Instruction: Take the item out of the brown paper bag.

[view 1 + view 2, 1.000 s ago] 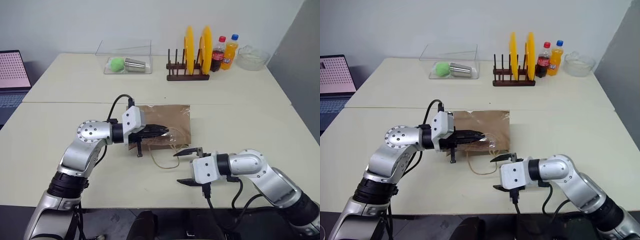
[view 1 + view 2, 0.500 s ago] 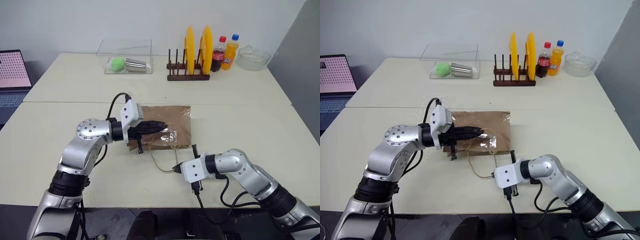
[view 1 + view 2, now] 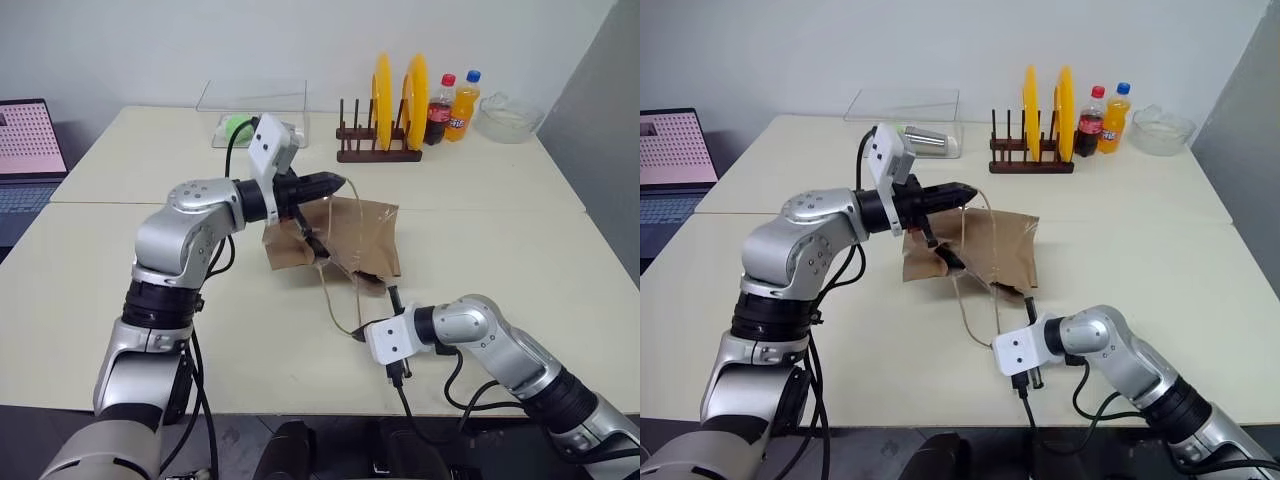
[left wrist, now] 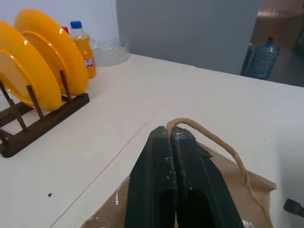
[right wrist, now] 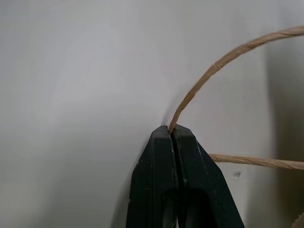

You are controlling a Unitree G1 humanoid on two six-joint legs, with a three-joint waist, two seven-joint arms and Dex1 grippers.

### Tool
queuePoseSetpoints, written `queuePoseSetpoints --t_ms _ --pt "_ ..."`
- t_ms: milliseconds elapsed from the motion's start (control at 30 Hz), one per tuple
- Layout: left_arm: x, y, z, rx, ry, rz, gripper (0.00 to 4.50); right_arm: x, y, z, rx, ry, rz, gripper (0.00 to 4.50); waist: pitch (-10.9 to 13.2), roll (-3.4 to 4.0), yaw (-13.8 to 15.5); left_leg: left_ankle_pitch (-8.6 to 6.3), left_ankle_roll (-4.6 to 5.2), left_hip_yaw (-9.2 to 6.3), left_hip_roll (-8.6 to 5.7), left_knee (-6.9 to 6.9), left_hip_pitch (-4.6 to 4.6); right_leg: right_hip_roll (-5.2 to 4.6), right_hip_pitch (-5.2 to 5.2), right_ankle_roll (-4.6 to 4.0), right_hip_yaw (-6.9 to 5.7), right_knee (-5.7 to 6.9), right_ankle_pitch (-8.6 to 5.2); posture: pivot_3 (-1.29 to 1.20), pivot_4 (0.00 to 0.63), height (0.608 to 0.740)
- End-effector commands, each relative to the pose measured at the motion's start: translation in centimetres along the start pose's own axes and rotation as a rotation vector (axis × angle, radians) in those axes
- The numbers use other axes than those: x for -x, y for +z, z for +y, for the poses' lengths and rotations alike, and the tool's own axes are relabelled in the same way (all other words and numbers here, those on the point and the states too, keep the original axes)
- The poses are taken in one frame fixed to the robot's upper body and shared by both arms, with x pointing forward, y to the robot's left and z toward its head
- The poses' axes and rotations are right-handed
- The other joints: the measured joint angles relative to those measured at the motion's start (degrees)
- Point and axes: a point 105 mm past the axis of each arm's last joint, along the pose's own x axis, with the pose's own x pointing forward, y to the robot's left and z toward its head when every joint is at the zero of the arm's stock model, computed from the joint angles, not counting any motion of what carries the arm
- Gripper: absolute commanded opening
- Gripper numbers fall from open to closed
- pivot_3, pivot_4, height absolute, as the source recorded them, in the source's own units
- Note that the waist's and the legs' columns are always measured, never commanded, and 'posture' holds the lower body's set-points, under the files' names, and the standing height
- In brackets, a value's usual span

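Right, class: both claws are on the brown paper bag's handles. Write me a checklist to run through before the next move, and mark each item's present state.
1. Left claw shut on the upper handle: ok.
2. Right claw shut on the lower handle: ok.
3. Brown paper bag lifted at its mouth: ok.
4. Mouth spread wide enough to reach in: cannot tell.
5. Item visible inside the bag: cannot tell.
6. Plate rack and soda bottles well apart from the bag: ok.

The brown paper bag (image 3: 345, 232) hides whatever it holds; no item shows.
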Motion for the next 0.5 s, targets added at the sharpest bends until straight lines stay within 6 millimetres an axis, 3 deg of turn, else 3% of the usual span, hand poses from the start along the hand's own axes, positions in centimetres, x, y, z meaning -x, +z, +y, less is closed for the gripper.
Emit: queuePoseSetpoints --t_ms 33,500 --pt "1.2 4.7 1.6 -0.068 0.087 -0.125 0.00 -0.4 -1.7 3.3 -0.040 0.149 0.071 0.02 0.0 0.00 0.0 0.01 -0.02 -0.01 0.00 0.00 -0.01 0.00 0.00 0.00 -0.01 0.00 0.00 0.00 0.150 0.740" --pt "1.5 8.0 3.6 -0.100 0.134 -0.184 0.00 0.4 -3.4 5.2 -0.020 0.235 0.148 0.02 -0.1 -0.09 0.0 0.04 -0.08 -0.04 0.00 0.08 -0.04 -0.01 0.00 0.00 -0.04 -0.02 0.00 0.00 0.150 0.740"
